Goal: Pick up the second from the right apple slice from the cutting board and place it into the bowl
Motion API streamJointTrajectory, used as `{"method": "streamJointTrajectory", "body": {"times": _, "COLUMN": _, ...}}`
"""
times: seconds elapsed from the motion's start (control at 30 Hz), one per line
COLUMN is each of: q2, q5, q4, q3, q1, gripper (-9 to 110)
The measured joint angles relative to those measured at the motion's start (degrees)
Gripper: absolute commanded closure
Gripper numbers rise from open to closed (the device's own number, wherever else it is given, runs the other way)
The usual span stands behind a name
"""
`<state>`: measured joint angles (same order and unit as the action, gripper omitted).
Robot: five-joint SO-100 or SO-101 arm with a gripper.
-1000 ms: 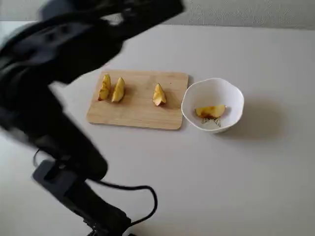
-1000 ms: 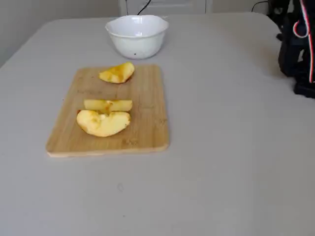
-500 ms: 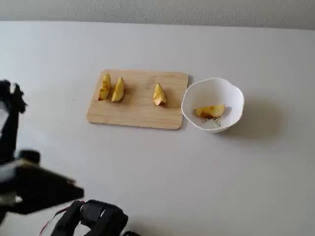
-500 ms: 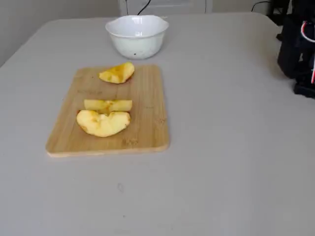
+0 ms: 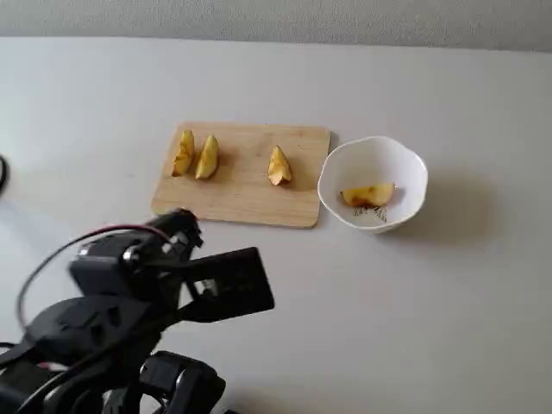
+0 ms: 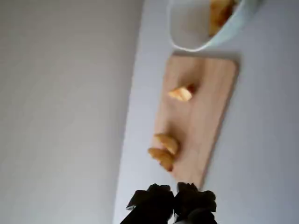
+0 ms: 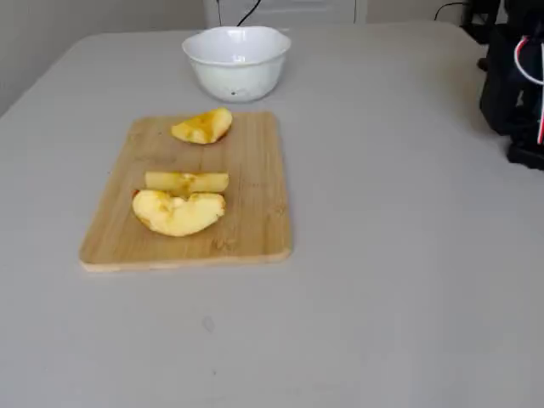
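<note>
Apple slice [image 5: 368, 195] in bowl [image 5: 405, 164], far from tool [image 6: 174, 199]

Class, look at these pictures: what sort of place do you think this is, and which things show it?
Probably a home or hobby tabletop set up for kitchen-style practice: a wooden cutting board with apple slices, a white bowl, and a small robot arm.

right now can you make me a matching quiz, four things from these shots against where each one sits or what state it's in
Things:
1. apple slice
2. pointed wedge
3. two slim wedges
4. gripper

Places or states:
A. alone near the bowl end of the cutting board
B. side by side at the board's far end from the bowl
C. shut, empty, off the board
D. lying inside the bowl

Pairs: 1-D, 2-A, 3-B, 4-C
</note>
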<state>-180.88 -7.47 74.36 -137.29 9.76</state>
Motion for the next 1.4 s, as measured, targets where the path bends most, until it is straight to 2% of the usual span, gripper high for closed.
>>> {"method": "streamJointTrajectory", "body": {"times": 0.33, "q2": -6.24, "q5": 0.18, "q4": -8.79, "q3": -25.22, "q1": 0.53, "gripper": 101}}
{"method": "streamJointTrajectory", "body": {"times": 0.53, "q2": -6.68, "q5": 1.41, "q4": -10.63, "q3": -33.75, "q1": 0.35, "gripper": 101}}
{"method": "streamJointTrajectory", "body": {"times": 1.4, "q2": -7.21, "q5": 3.34, "q4": -11.16, "q3": -36.12, "q1": 0.35, "gripper": 101}}
